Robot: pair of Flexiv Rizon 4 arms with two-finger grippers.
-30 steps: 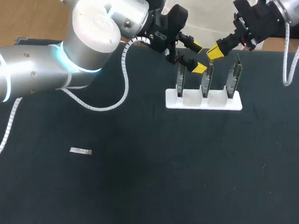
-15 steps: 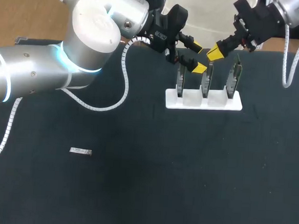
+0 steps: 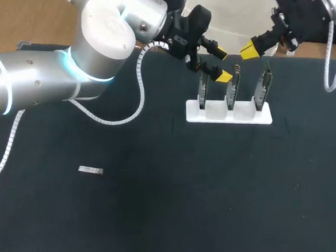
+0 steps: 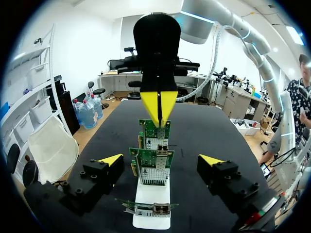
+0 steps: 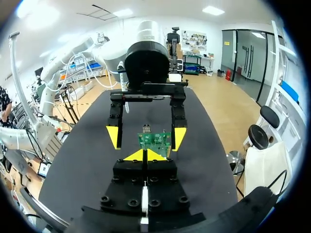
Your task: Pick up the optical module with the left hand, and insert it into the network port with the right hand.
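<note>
While the optical module (image 3: 90,169) sits in the middle card's port, the left hand (image 3: 222,64) spreads wide by the card rack (image 3: 229,114); the right hand (image 3: 251,50) hovers nearby, tips pressed together.

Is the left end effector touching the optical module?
Apart. Head view shows the optical module in the middle card's port, close to the left end effector.

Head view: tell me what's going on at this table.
Both arms are up at the white rack, which holds three upright network cards. The left gripper hangs open beside the end card on its side, fingers apart, holding nothing. The right gripper hovers shut above the cards. The optical module sits in the middle card's port, near both.
</note>
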